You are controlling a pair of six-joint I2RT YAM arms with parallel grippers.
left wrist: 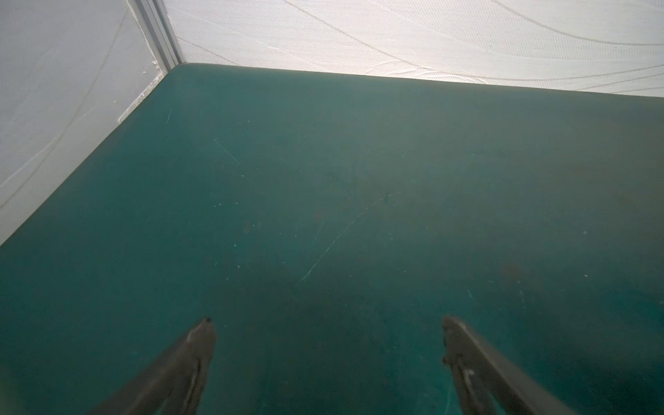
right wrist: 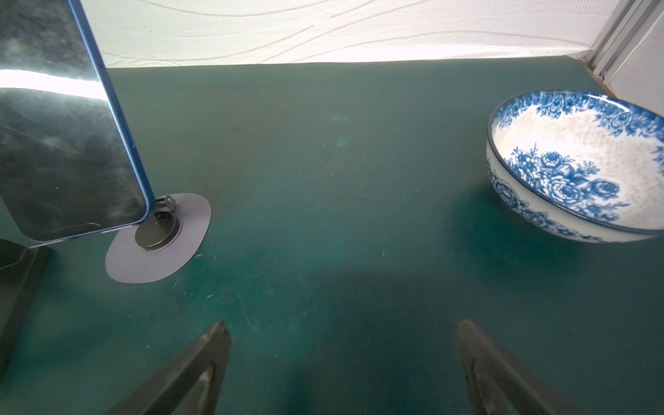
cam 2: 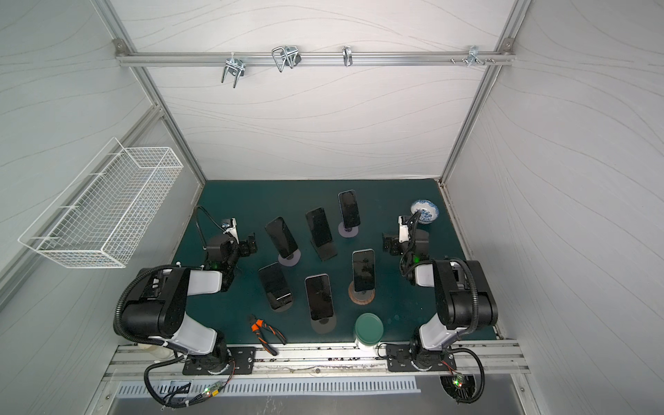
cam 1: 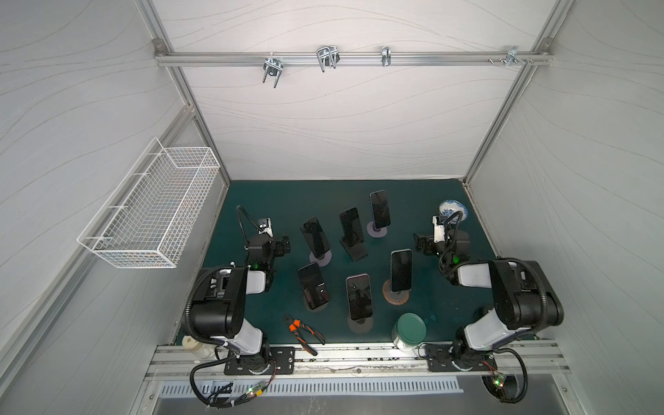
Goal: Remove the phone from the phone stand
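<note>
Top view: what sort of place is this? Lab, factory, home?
Probably a robot test cell in a lab: an aluminium frame with white panels boxes in a green mat; a left arm and right arm are bolted to the front rail; phones on stands are set out like props.

I see six phones, screens dark, each propped up and tilted back on its own stand, grouped in two loose rows of three. The rearmost phone, blue-edged, sits on a round grey stand.
</note>
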